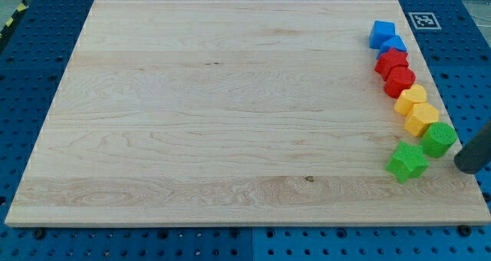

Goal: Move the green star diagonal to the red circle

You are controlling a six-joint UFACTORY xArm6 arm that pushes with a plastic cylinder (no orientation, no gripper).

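Camera view: tip (465,167) right of green star (406,162).

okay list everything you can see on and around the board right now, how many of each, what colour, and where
Wooden board: one, light wood, fills most of the view.
Blue blocks: two, touching, top of the column by the board's right edge; shapes unclear.
Red blocks: two, directly below the blue pair; shapes unclear.
Yellow blocks: two, below the red pair.
Green round block: one, bottom of the column.
Green star: one, just left of and below the green round block.
Blue pegboard table: one, surrounds the board.
Marker tag: one, black and white, top right.
My tip: one dark rod, right of the green star, apart from it.
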